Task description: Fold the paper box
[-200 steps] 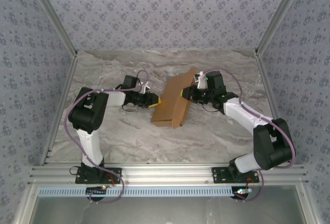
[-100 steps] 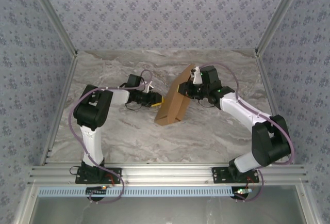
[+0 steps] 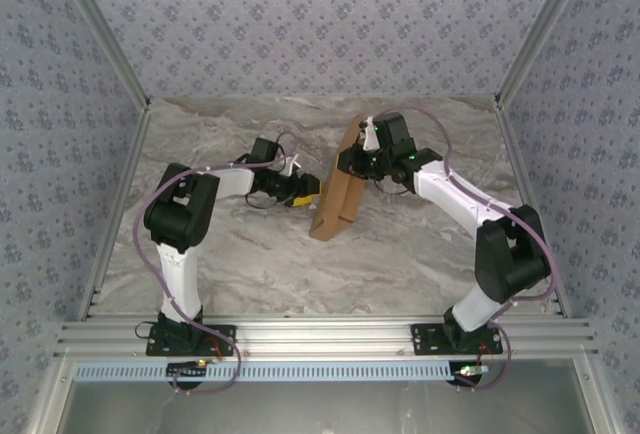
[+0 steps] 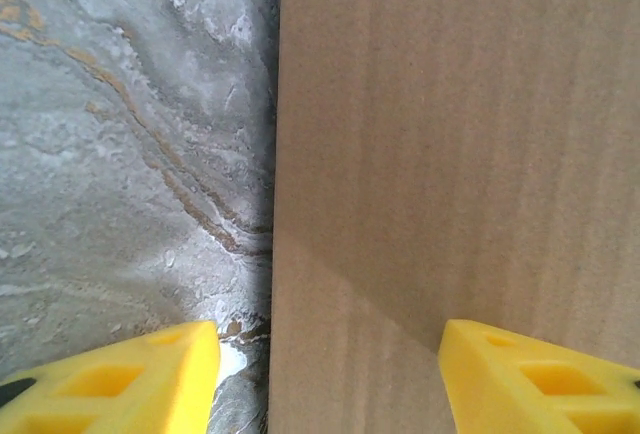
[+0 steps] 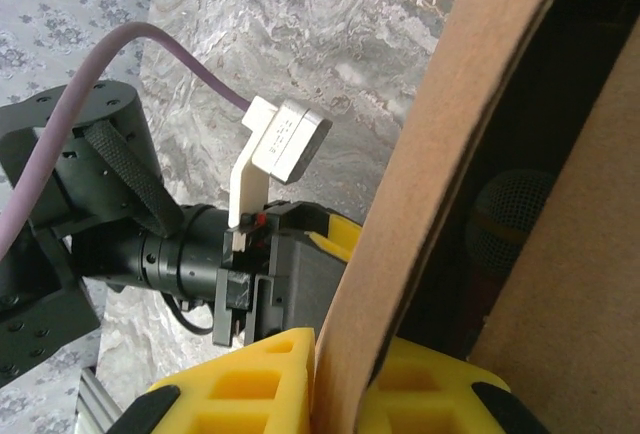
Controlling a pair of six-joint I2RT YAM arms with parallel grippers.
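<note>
The paper box (image 3: 338, 194) is brown cardboard, standing nearly on edge at mid table and leaning a little. My right gripper (image 3: 351, 161) is shut on its upper far edge. The right wrist view shows both yellow fingers (image 5: 250, 379) pinching a thin cardboard wall (image 5: 440, 154). My left gripper (image 3: 312, 191) is at the box's left face with its jaws open. In the left wrist view its yellow fingertips (image 4: 170, 374) stand wide apart, with the flat cardboard face (image 4: 460, 154) just ahead of them and nothing clamped. The box's inner side is mostly in shadow.
The marble table (image 3: 250, 254) has open room in front of and behind the box. Patterned walls enclose three sides, and an aluminium rail (image 3: 320, 334) runs along the near edge. The left arm's purple cable (image 5: 170, 54) loops beside the box.
The box has been tipped from a low slant to nearly upright. My right gripper has swung left and up with it. My left gripper has opened and let go of the box's edge.
</note>
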